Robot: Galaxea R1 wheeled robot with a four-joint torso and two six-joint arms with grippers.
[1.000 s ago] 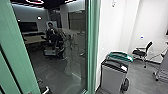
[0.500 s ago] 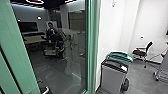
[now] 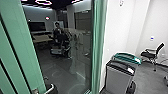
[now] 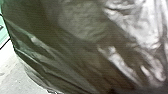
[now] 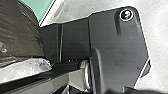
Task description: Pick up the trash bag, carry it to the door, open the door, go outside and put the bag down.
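Carrying a trash bag towards a door. The bag (image 4: 75,55), dark, glossy and creased, lies close before the left wrist camera; the right wrist view shows its side next to the robot's base (image 5: 115,47). Its nearness to the left wrist suggests that it hangs from the left gripper, an arrangement that would leave the right gripper free for the door. The contact itself is hidden: whether either gripper is clenched or released cannot be told, nor whether the bag touches the floor (image 3: 147,80).

Ahead stands dark glass (image 3: 60,75) in a green frame (image 3: 98,50); a person (image 3: 58,30) and a table (image 3: 42,38) show in it. To its right, 2 bins, a grey bin (image 3: 118,77) and a green-topped bin (image 3: 126,57), stand together by the white wall (image 3: 120,30), presumably to spare floor space. A chair (image 3: 152,53) stands farther off. The step is judged to be the carry. A wide, soft load may swing against the frame, so slow turns suit it.
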